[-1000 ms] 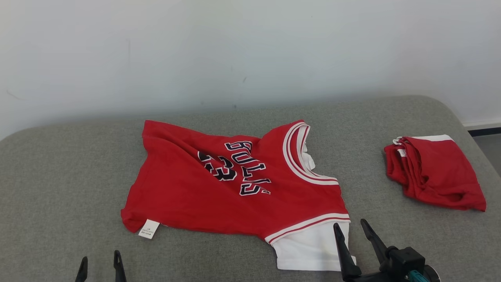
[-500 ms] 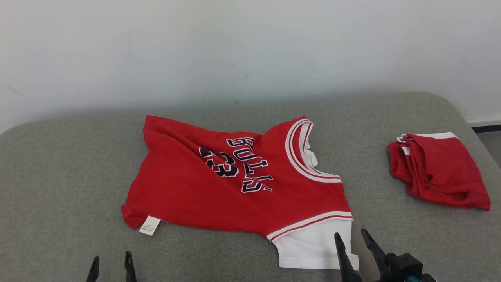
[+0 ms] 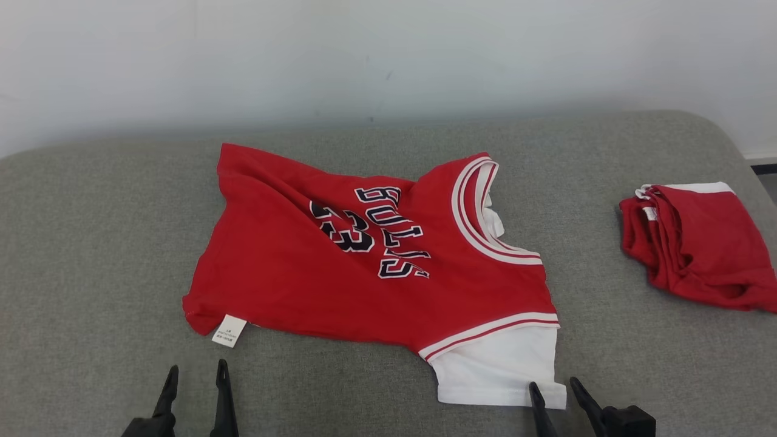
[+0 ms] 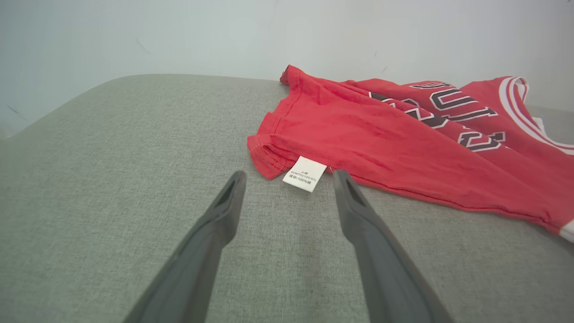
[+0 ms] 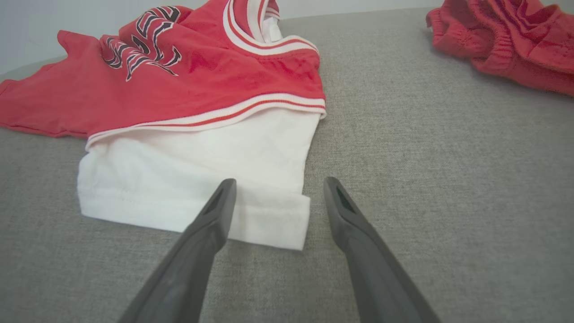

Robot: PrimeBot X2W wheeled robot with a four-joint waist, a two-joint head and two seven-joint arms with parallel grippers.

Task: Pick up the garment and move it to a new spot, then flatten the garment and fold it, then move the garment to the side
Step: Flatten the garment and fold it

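Roughly spread, not yet folded: red jersey [image 3: 315, 273] on grey pad [image 3: 91, 243], left gripper [image 3: 197, 366] and right gripper [image 3: 553, 382] both gaping empty at its near edge.

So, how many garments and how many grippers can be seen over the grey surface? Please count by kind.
Garments: 2, the red jersey and the bunched red garment
Grippers: 2, the left gripper and the right gripper
Total: 4
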